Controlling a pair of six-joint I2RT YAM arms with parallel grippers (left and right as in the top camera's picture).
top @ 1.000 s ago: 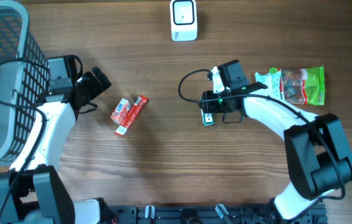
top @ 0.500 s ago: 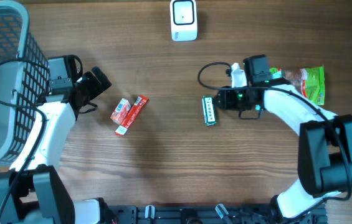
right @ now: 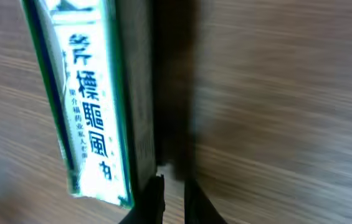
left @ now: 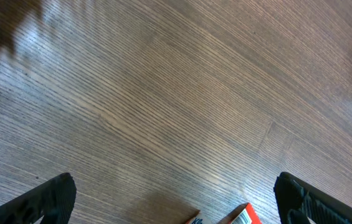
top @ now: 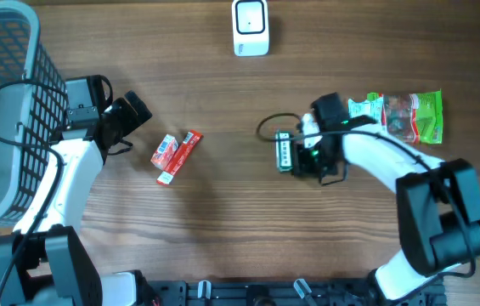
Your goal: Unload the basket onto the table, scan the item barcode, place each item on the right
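the green box [top: 285, 153], the item to scan, lies flat on the surface [top: 223, 238], well short of the scanner [top: 250, 27] at the far edge. the right end effector [right: 173, 202] sits just beside its long edge, fingers nearly together and gripping nothing, probably narrowed to nudge or tip the box, since no barcode shows. the left end effector [left: 174, 190] hangs wide open and empty, out of the way.

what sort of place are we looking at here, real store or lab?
Probably a mock checkout on a lab bench: white barcode scanner at the far edge, grey shopping basket on the left, small packaged goods (red packs, green snack bag) laid out on the wooden table.
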